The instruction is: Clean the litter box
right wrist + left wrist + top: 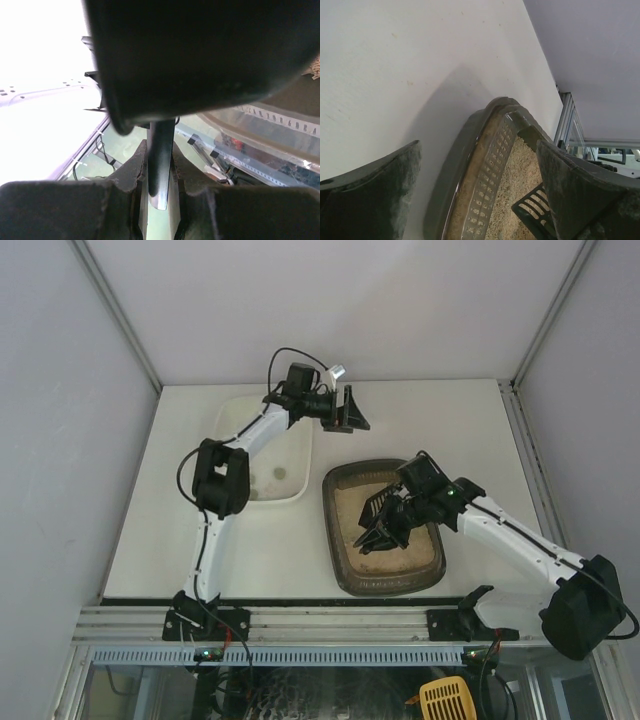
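- Over the middle of the litter box (390, 583), the right gripper (397, 520) is clenched on the handle (161, 160) of a black slotted scoop (370, 525). The scoop's head is low above the beige litter, and whether it touches cannot be told.
- Beyond the litter box's far rim, the left gripper (348, 412) hangs above the table (260, 550). Its fingers (375, 195) are spread wide with nothing between them, and the tray's rounded far corner lies below them.
- Just left of the litter box's far corner sits a white tub (285, 445), with a narrow strip of table between.
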